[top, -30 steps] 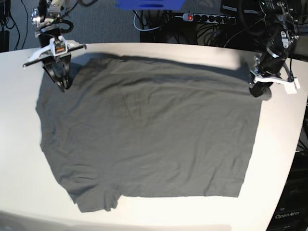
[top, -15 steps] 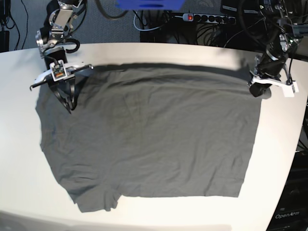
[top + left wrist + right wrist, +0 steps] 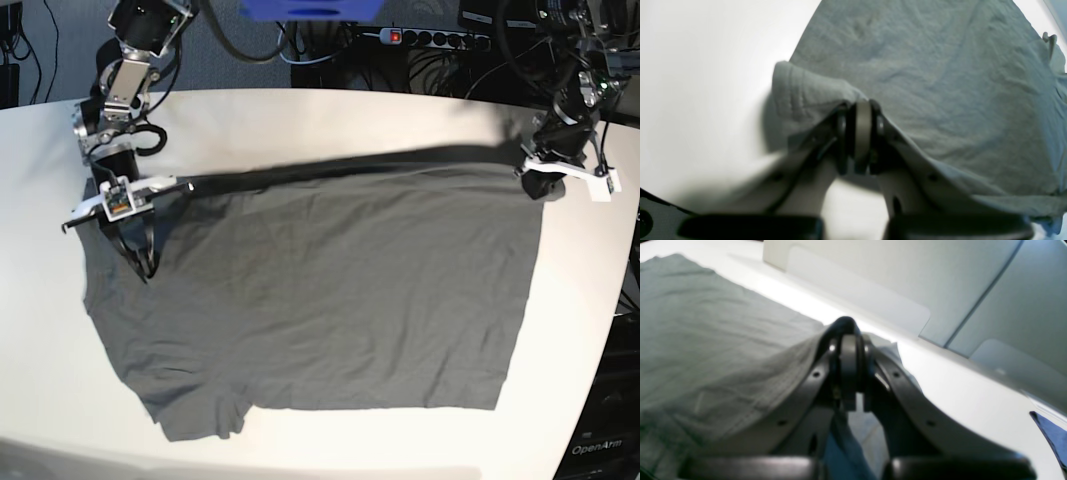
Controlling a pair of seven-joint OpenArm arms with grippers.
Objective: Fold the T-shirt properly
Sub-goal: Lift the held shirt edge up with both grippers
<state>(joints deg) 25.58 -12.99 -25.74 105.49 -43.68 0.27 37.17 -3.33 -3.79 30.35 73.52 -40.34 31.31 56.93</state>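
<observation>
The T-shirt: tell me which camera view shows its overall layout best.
The base view: the whole T-shirt lies spread on the table, both far corners pinched. The left wrist view shows only part of it lying flat and the edge pinched in the left gripper; the right wrist view shows one lifted corner in the right gripper.

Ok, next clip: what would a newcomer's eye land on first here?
The big dark grey T-shirt spread across most of the white table. Then the two arms at its far edge: the right end effector at the base view's left and the left end effector at its right, each shut on a pinch of that edge, lifting it.
</observation>
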